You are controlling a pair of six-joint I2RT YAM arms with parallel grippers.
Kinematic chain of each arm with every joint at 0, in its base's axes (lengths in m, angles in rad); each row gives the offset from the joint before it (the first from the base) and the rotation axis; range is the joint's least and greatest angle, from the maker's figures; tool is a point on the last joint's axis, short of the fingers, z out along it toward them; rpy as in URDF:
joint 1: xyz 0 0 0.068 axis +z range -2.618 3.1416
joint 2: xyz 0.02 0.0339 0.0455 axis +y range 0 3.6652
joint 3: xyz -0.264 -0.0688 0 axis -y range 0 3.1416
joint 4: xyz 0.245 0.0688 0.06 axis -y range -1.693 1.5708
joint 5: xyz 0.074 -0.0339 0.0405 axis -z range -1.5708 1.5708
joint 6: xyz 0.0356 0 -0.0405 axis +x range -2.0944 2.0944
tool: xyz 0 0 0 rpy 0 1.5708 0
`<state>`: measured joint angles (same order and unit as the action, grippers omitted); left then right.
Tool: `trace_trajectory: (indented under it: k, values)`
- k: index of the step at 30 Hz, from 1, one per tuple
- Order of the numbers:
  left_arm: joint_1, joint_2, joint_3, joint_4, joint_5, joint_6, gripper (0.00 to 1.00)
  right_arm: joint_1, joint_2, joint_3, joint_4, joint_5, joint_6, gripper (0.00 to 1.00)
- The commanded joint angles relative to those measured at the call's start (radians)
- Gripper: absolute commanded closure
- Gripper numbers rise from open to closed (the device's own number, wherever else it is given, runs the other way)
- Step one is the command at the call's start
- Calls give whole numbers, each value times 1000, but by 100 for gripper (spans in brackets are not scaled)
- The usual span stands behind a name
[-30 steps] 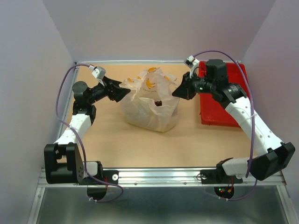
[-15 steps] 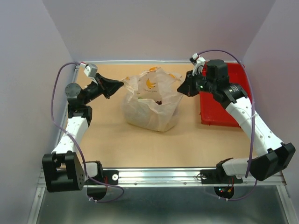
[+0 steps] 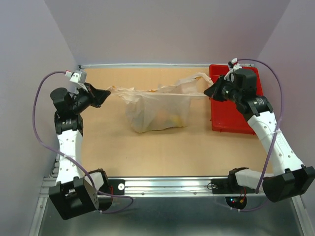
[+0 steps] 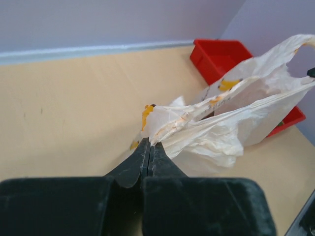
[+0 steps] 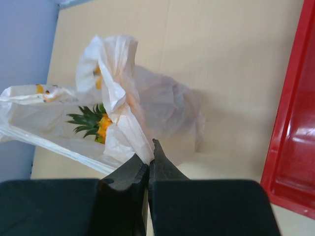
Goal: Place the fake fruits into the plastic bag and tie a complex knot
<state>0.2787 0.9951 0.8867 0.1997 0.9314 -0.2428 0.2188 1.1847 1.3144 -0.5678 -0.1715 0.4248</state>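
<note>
Pale lilac walls (image 3: 162, 29) on three sides, tan table (image 3: 147, 152) below. Red tray (image 3: 231, 118) at the far right edge, nothing seen in the part that shows. Plastic bag (image 3: 157, 110) sits mid-table toward the back, left of the tray, body slumped on the surface, top drawn out into a long taut band between the two arms. Left gripper (image 3: 106, 92) is off the bag's left side, jaws pinched flat on a bunched handle (image 4: 197, 123). Right gripper (image 3: 210, 92) is at the tray's left edge, jaws likewise closed on the other handle (image 5: 130, 123). No knot visible yet; the handles are pulled apart, not crossed. Fruit is inside: pineapple (image 5: 98, 125) with green crown shows through the open mouth in the right wrist view, and a yellowish blur sits low in the bag from above; other pieces cannot be made out. Risks, as judgement: the film is thin and already tight, so any further outward pull could tear a handle or strip it from a pinch. Lifting while stretched could tip the body and roll fruit out of the mouth. Crossing the arms to tie risks the grippers fouling each other or the tray rim.
</note>
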Motion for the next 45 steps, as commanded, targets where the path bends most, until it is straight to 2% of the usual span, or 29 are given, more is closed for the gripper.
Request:
trace_trajectory:
  k: [1,4,7,13,17,19,22,24,27,28,29,30,34,38,41,42,45]
  values:
    - [77,42,-29,-163,-158,221,100,-65,29,-93,-23,75,23,100]
    - [80,56,-67,-198,-247,310,100,-67,56,-153,-9,83,25,99]
    - [105,66,-113,-238,-302,439,100,-65,56,-265,66,-3,8,100]
    - [116,137,-106,-275,-367,496,100,-67,73,-377,126,-72,-61,100]
    - [116,220,-46,-325,-491,545,100,-70,104,-392,131,-27,-69,99]
    - [117,231,-42,-321,-505,573,100,-73,127,-399,141,-29,-78,99]
    - [117,235,-20,-339,-398,602,100,-76,135,-380,149,-106,-95,100]
    - [117,228,15,-384,-223,623,100,-78,127,-337,152,-222,-106,99]
    - [109,195,40,-413,-45,632,100,-76,98,-278,152,-336,-142,82]
    - [102,173,41,-416,-30,634,100,-78,76,-268,152,-345,-159,68]
    - [91,160,41,-421,-7,648,100,-78,66,-247,152,-352,-167,63]
    - [86,148,40,-427,0,655,100,-78,59,-236,149,-349,-182,51]
    - [77,111,35,-451,3,691,100,-76,32,-189,151,-315,-222,37]
    - [71,106,47,-480,-5,706,100,-78,76,-120,149,-358,-233,37]
    - [66,108,63,-488,-16,711,100,-78,122,-84,152,-463,-262,48]
    - [63,106,66,-491,-19,711,100,-76,130,-81,152,-476,-267,56]
    - [60,106,75,-502,-22,726,99,-78,159,-70,152,-526,-282,66]
